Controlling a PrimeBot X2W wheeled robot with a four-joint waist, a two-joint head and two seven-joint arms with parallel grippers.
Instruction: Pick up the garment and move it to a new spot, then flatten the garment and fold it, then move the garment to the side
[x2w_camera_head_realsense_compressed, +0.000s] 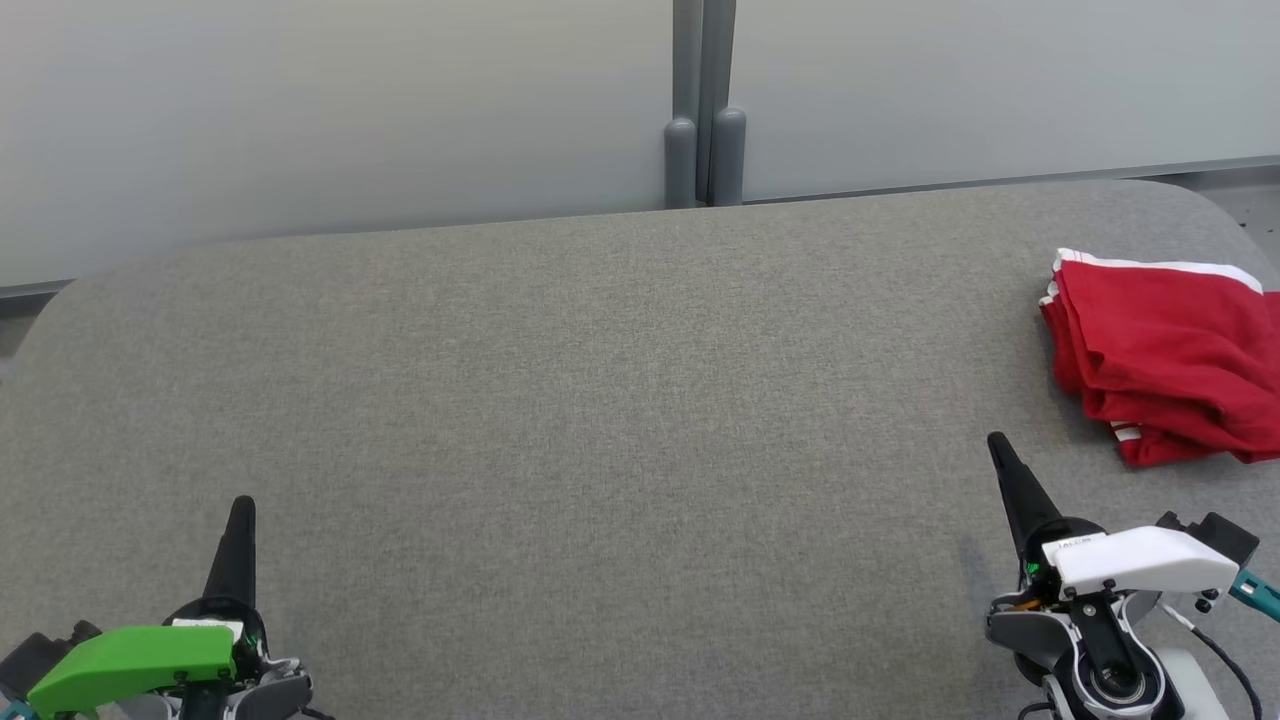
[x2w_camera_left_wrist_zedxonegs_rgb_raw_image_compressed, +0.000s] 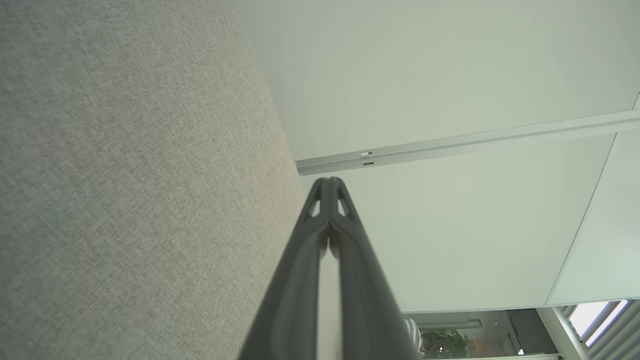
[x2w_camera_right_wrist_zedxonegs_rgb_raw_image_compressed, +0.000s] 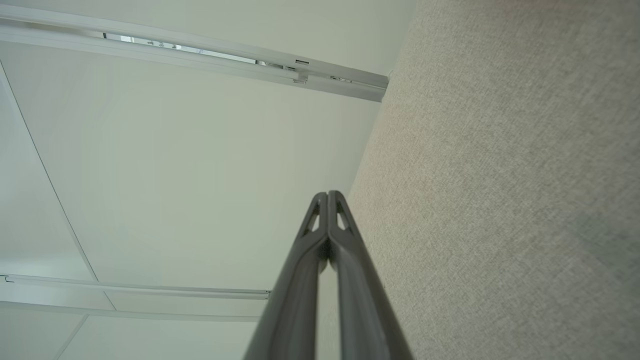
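- Left gripper (x2w_camera_head_realsense_compressed: 243, 508): closed, both dark fingers pressed into a single point, gripping nothing. Sits at the lower left of the head view, over the bare grey desk (x2w_camera_head_realsense_compressed: 600, 400), pointing toward the far edge.
- Right gripper (x2w_camera_head_realsense_compressed: 998, 445): also closed and empty. Sits at the lower right, tip leaning slightly left, near the garment (x2w_camera_head_realsense_compressed: 1170, 360) but apart from it.
- Garment: red with white trim, lying in a folded, somewhat rumpled stack on the far right side of the desk. Partly cut off by the right edge of the head view, and touched by neither gripper.
- Left wrist view: shows fingers (x2w_camera_left_wrist_zedxonegs_rgb_raw_image_compressed: 300, 270) meeting at the tips with only a thin slit lower down. Desk fabric to the left, pale wall panels (x2w_camera_left_wrist_zedxonegs_rgb_raw_image_compressed: 450, 75) beyond.
- Right wrist view: shows the same shut pair of fingers (x2w_camera_right_wrist_zedxonegs_rgb_raw_image_compressed: 360, 280), with desk fabric to the right.
- Behind the desk in the head view: pale panels joined at a grey post (x2w_camera_head_realsense_compressed: 705, 100).
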